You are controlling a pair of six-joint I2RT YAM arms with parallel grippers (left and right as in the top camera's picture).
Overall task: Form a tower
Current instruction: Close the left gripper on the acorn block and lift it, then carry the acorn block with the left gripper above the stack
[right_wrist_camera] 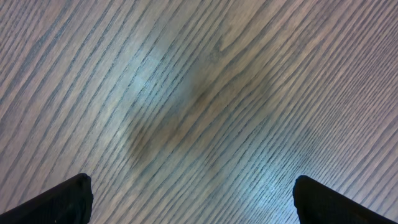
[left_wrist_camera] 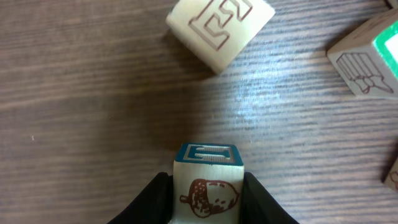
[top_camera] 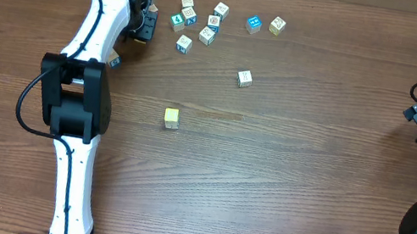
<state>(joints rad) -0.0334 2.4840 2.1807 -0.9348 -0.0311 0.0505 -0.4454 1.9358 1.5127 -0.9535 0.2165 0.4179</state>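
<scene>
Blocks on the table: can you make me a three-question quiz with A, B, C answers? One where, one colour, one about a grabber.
1. Where is the yellow block? A) alone near the table's middle B) atop another block C) under an arm
2. What colour is the top of the acorn block in the left gripper? A) red B) blue C) black
3. How is the right gripper? A) shut on a block B) shut, empty C) open, empty
Answers: A, it sits by itself on bare wood; B, a blue frame tops it; C, it stands wide over bare wood.
</scene>
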